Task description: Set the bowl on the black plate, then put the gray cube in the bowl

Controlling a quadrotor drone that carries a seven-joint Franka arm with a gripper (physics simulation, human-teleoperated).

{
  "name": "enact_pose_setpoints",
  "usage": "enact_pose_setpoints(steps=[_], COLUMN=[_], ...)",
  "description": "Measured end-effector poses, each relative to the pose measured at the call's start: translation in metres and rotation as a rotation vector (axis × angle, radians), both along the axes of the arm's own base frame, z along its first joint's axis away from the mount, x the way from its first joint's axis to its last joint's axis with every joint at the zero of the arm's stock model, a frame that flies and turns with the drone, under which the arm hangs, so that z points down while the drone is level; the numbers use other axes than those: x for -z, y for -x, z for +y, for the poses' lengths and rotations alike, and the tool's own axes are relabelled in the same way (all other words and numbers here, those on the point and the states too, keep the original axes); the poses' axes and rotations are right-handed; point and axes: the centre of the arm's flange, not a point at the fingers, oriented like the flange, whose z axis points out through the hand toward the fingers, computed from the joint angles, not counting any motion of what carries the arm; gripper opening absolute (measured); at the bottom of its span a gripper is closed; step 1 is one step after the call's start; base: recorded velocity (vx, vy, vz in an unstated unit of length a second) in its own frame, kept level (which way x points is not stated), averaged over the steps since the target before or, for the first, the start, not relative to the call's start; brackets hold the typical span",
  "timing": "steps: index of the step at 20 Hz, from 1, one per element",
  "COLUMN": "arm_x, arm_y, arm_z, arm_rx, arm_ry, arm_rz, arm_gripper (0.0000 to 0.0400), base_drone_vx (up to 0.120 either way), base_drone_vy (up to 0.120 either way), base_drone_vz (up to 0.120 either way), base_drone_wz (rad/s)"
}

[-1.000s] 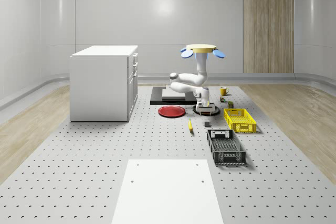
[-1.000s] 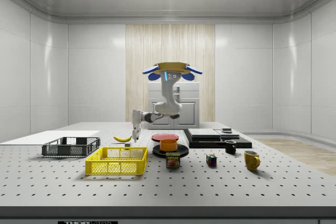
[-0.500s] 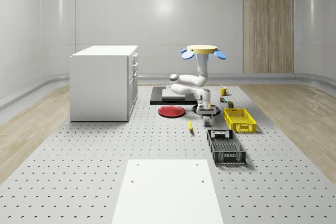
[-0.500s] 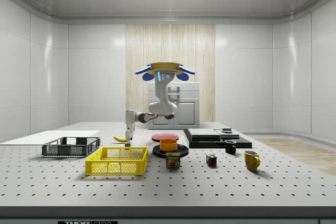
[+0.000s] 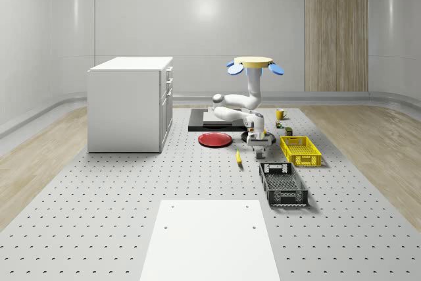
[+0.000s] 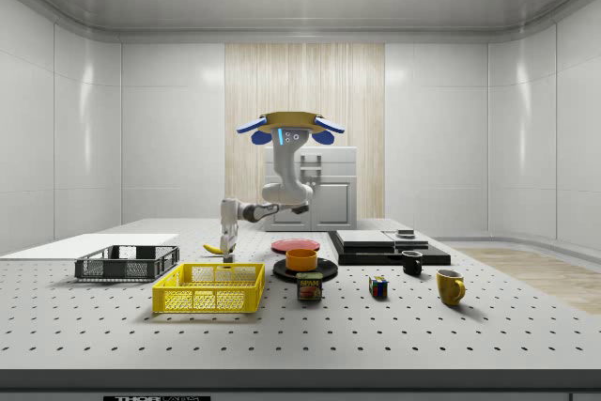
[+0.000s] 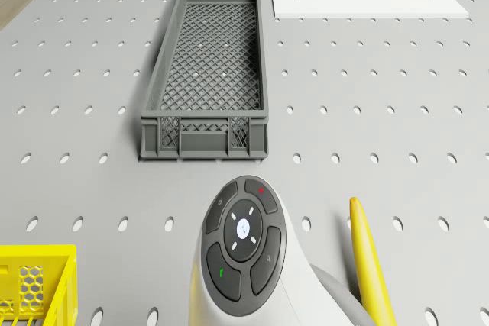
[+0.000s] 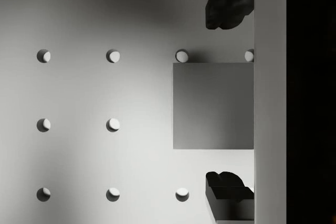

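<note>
One half of the job looks finished: the orange bowl [image 6: 301, 258] sits on the black plate [image 6: 305, 271] in the side view, so what is left is the gray cube [image 8: 213, 105]. That cube lies flat on the perforated bench [image 5: 131, 189], seen in the wrist view framed between the two dark fingertips [image 8: 227, 6] of the tool [image 8: 228, 98], one on each side with a clear gap to the cube's faces, so the tool is spread open and grips nothing yet. In the side view the tool [image 6: 226, 249] hangs low over the bench on the bent white arm [image 6: 272, 196], to that view's left of the bowl and plate, near the banana [image 6: 217, 249]. The drone [image 6: 289, 127] hovers above, over the bench behind the yellow basket [image 6: 208, 287]. In the whole-scene view the tool [image 5: 257, 143] is between the plate area and the gray crate [image 5: 283, 184], with the red plate [image 5: 215, 139] off to that view's left. I judge the grasp of the cube as the step in hand; lifting, carrying and dropping it in the bowl remain.
</note>
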Motion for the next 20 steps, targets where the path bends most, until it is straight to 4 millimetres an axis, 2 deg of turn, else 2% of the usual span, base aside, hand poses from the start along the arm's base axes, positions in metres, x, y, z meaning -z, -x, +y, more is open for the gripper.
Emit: enact_pose_setpoints(steps=[12,15,20], arm_x=[-0.021,-0.022,-0.023], arm_y=[0.000,0.000,0.000], arm_z=[0.000,0.000,0.000], arm_rx=[0.000,0.000,0.000], arm_ry=[0.000,0.000,0.000], arm_rz=[0.000,0.000,0.000], arm_gripper=[0.0400,0.0321,0.0271], base_drone_vx=[0.000,0.000,0.000], base_drone_vy=[0.000,0.000,0.000], base_drone_vz=[0.000,0.000,0.000], base_drone_wz=[0.000,0.000,0.000])
